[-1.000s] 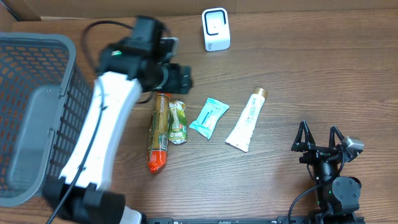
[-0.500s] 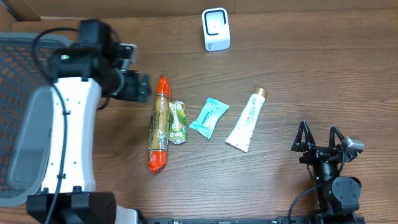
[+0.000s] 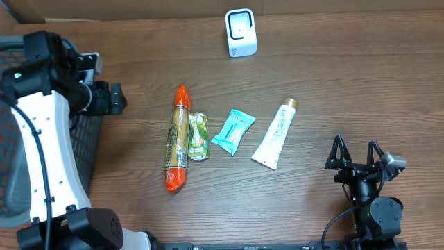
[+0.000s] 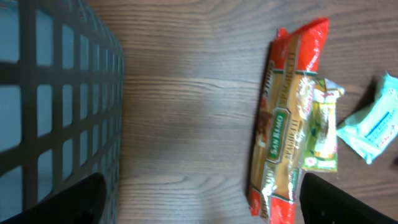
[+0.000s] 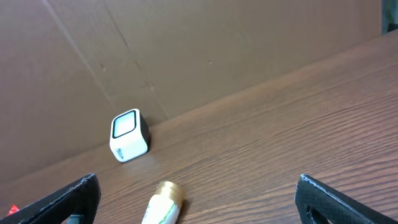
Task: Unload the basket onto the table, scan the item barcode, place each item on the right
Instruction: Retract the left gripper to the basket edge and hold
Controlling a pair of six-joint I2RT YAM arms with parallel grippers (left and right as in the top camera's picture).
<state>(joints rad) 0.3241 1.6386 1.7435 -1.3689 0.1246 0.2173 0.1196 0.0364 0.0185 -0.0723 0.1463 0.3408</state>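
Right gripper sat at 5 o'clock, jaws spread, empty. Pasta packet lay mid-table touching a green pouch. Left gripper hung released, holding nothing, at 10 o'clock by the basket, scanner far at 12

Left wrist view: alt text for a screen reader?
A long orange packet lies on the wooden table right of centre, a small green packet against its right side and a teal sachet at the right edge. A grey mesh basket fills the left; the open left claw is empty.
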